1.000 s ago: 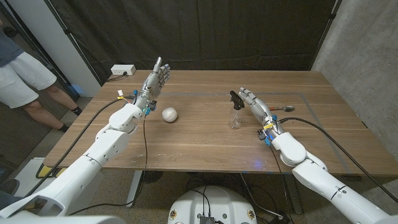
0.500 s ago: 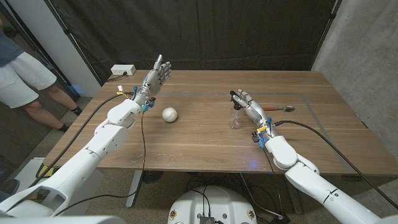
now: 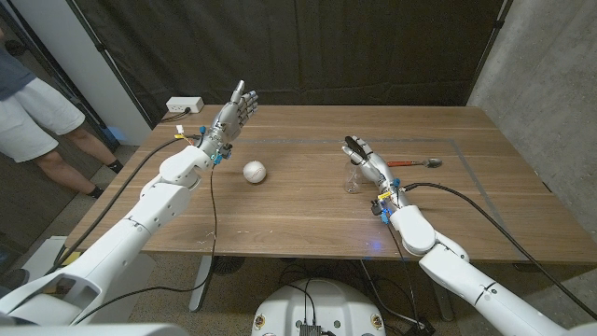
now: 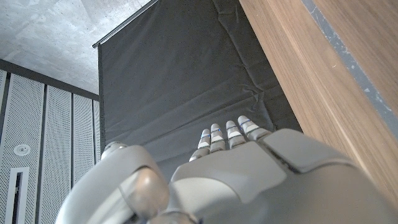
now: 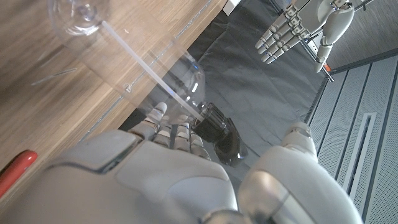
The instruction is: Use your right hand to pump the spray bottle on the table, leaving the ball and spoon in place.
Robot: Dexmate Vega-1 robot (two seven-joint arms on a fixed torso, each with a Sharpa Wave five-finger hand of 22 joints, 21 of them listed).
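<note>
Dark curtains hang behind the wooden table [image 3: 280, 201] in the head view, with a concrete wall at two o'clock and a person's legs [image 3: 56, 149] at nine o'clock. From my seat I see the spray bottle [image 3: 354, 168] standing upright just right of the table's middle, its black head up. My right hand [image 3: 369, 161] is against the bottle from its four o'clock side, fingers open alongside the neck and head; it is not a grasp. A white ball [image 3: 255, 172] lies at nine o'clock from the bottle, well apart. A spoon with a red handle [image 3: 417, 163] lies at three o'clock from the bottle, just beyond my right hand. My left hand [image 3: 236, 114] is raised above the far left part of the table, fingers straight and apart, holding nothing. A white power strip [image 3: 185, 105] sits at the table's far left corner.

On the left wrist view I see the palm side of my left hand [image 4: 230, 168] with fingertips [image 4: 227, 130] extended toward the curtain, released, and the table edge [image 4: 323, 74] alongside.

On the right wrist view the clear bottle [image 5: 149, 81] with its dip tube runs to the black head [image 5: 221, 134], and my right hand's fingers [image 5: 171, 134] lie against the neck. My left hand [image 5: 298, 25] shows beyond, fingers spread. A bit of the red handle [image 5: 15, 171] is beside my hand.
</note>
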